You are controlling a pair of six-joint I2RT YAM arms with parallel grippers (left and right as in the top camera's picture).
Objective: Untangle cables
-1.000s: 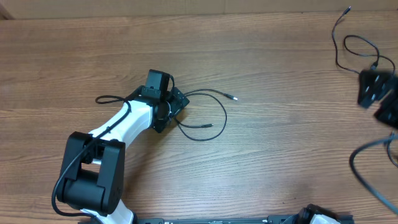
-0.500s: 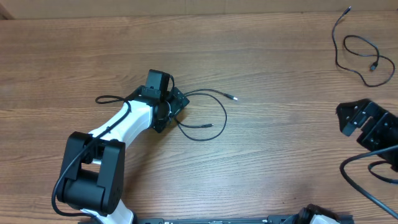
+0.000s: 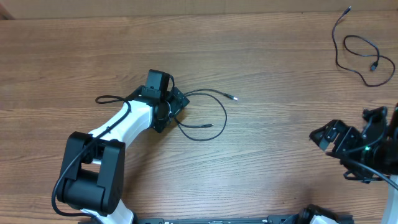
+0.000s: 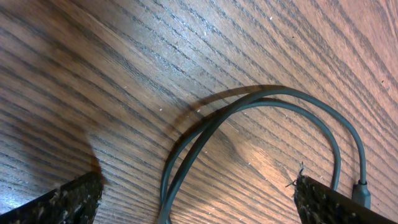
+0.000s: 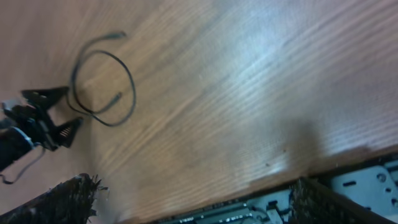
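One thin black cable (image 3: 205, 115) lies in loops at the table's middle, with a small plug (image 3: 234, 98) at its right end. My left gripper (image 3: 175, 109) is open and low over its left part. In the left wrist view two strands of this cable (image 4: 214, 121) cross and run down between the fingertips (image 4: 69, 200), touching neither; the left gripper (image 4: 198, 206) holds nothing. A second black cable (image 3: 359, 55) lies coiled at the far right corner. My right gripper (image 3: 328, 138) is open and empty near the front right, away from both cables. The middle cable (image 5: 104, 87) shows blurred in the right wrist view, far from the right gripper (image 5: 199, 202).
The left arm (image 3: 118, 134) stretches from the front left toward the middle. The table's front edge and the arms' base rail (image 5: 348, 186) lie just below the right gripper. Bare wood (image 3: 280, 74) separates the two cables.
My right arm has swung from beside the far right cable toward the front and left, still open. The left arm and both cables have not moved.
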